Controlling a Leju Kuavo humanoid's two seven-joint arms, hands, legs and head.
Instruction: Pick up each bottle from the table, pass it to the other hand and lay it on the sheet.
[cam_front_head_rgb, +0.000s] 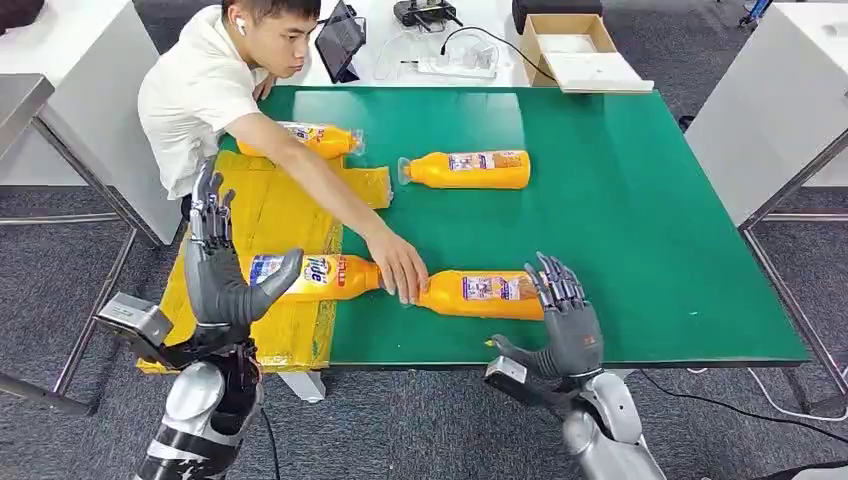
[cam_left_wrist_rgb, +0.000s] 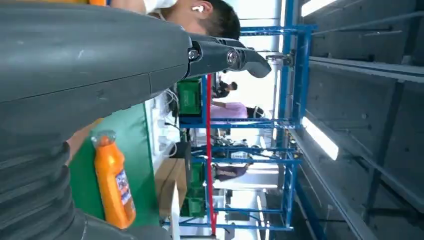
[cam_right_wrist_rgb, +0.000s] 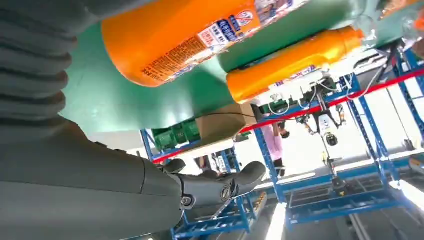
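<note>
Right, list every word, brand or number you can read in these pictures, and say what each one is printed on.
"Tide": on the blue and white label of the orange plastic bottle lying on the yellow sheet nearest the left hand.
Label of the orange bottle by the right hand: too blurred to read.
Labels of the two far orange bottles: too small to read.

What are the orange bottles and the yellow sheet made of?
Bottles: probably glossy plastic, since they shine and carry printed labels. Sheet: looks like thin, crinkly plastic film or tape-covered wrap, because it is wrinkled and a bit shiny, but I cannot be sure.
</note>
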